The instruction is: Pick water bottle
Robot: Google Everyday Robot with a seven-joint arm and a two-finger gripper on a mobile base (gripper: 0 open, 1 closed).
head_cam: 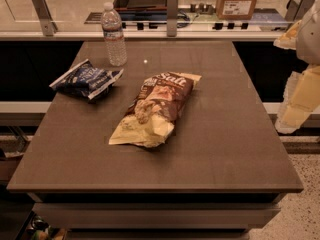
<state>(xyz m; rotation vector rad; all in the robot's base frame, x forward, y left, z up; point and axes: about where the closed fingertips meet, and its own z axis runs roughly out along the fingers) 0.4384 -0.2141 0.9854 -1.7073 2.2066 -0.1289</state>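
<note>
Item: water bottle (114, 34) — upright, far-left corner of table (225, 144) | my gripper (296, 104): at right edge, grip state open | approach: cross high over centre chip bag (157, 109), take btl mid-body — avoid blue bag (87, 79) nr left edge.

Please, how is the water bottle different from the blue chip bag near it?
The water bottle stands upright; the blue chip bag lies flat. The water bottle is clear with a white cap; the blue chip bag is dark and opaque. Both rest on the table, on its left side, far from the gripper at the right edge of the view.
</note>
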